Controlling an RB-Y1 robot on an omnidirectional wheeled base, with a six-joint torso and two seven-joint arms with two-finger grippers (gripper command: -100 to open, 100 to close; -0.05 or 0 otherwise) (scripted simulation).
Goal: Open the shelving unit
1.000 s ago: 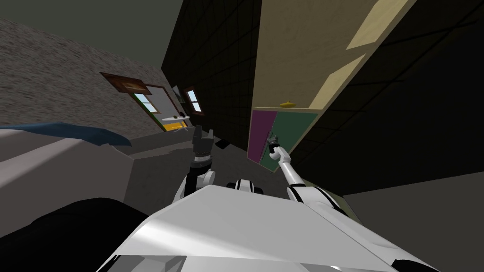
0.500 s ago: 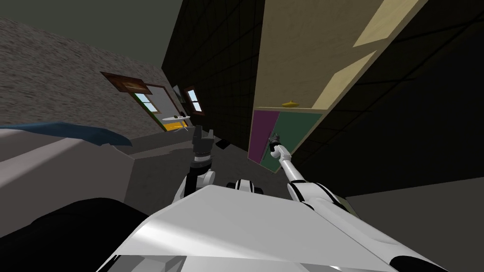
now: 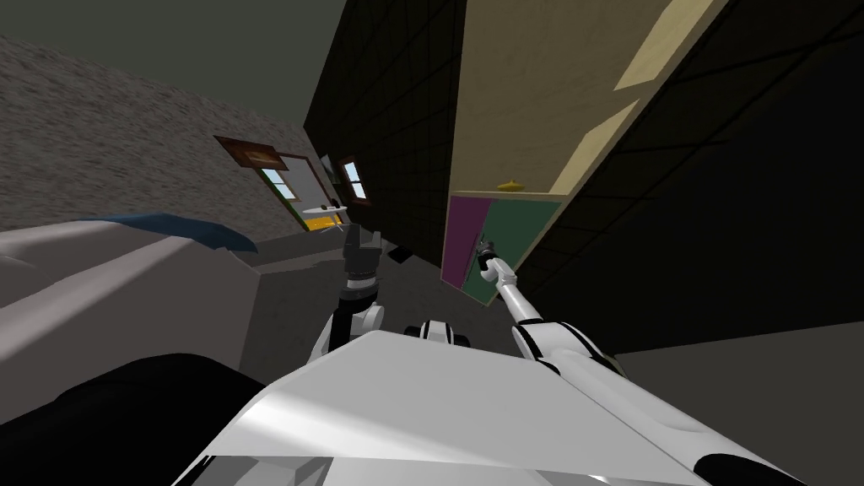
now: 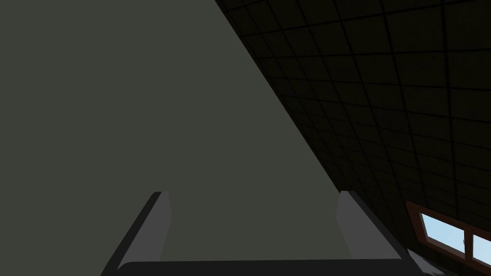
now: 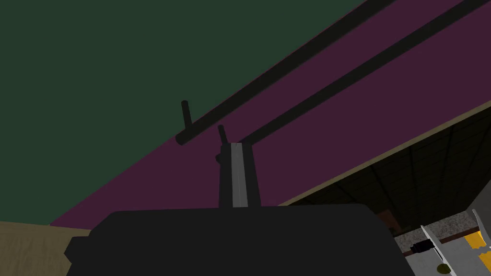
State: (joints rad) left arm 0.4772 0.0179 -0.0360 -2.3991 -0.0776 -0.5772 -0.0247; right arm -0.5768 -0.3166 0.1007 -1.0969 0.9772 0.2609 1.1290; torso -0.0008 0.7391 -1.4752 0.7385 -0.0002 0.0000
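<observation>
Shelving unit (image 3: 523, 126), pale wood, standing against the dark tiled wall (image 3: 396, 126); its lower front carries a purple door (image 3: 464, 240) beside a green door (image 3: 519, 232). Right end effector (image 3: 483, 246) is at the doors' meeting edge, fingers (image 5: 238, 167) closed together, with their tips at the end of the purple door's dark bar handle (image 5: 335, 86); whether they pinch it cannot be told. Left end effector (image 3: 364, 239) is raised well apart from the unit, fingers (image 4: 160, 220) spread open.
</observation>
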